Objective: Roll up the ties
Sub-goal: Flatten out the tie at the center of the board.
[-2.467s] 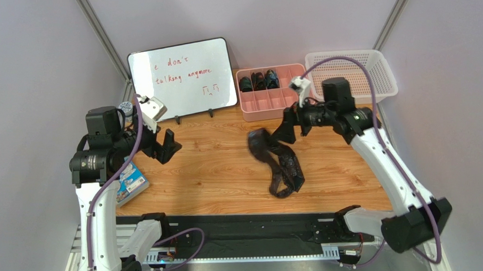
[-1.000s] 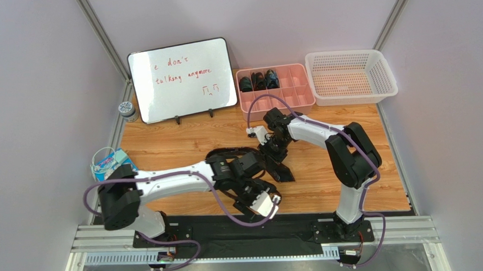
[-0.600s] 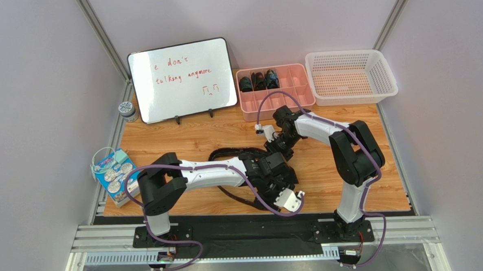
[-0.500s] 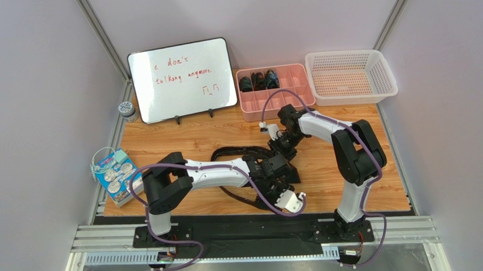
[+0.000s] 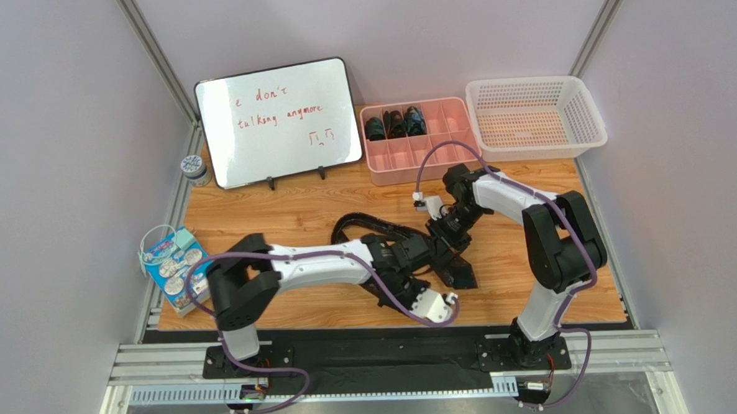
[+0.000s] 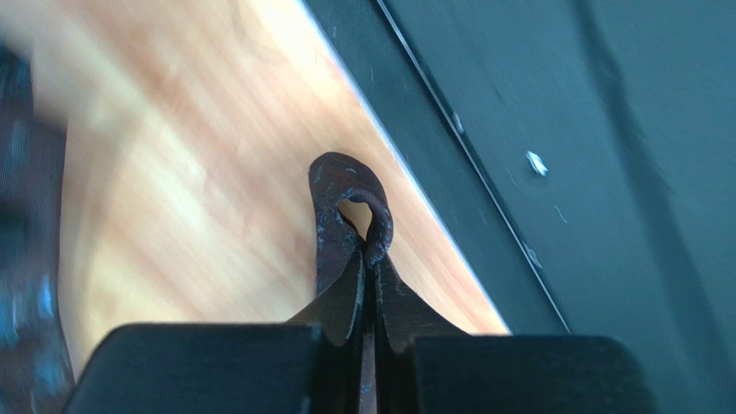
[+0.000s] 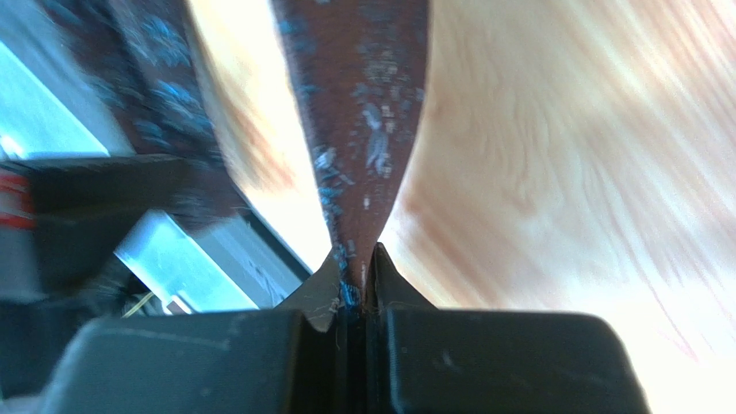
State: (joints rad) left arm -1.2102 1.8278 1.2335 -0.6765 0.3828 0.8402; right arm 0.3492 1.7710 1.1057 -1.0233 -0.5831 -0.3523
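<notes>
Now tie (image 7: 363, 103) farther right, left tool (image 6: 370, 263) and right tool (image 7: 354, 259) tight on it.

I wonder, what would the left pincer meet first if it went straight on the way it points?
Past the tie loop it pinches, the left pincer probably meets the wooden table right at its near edge, beside the black rail; depth is unclear.

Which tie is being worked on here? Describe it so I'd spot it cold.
On the wooden table, in front of the pink divided tray, is one long dark speckled tie, pinched by both the left tool and the right tool. Unlike the three coiled ties in the tray's back row, it is unrolled.
</notes>
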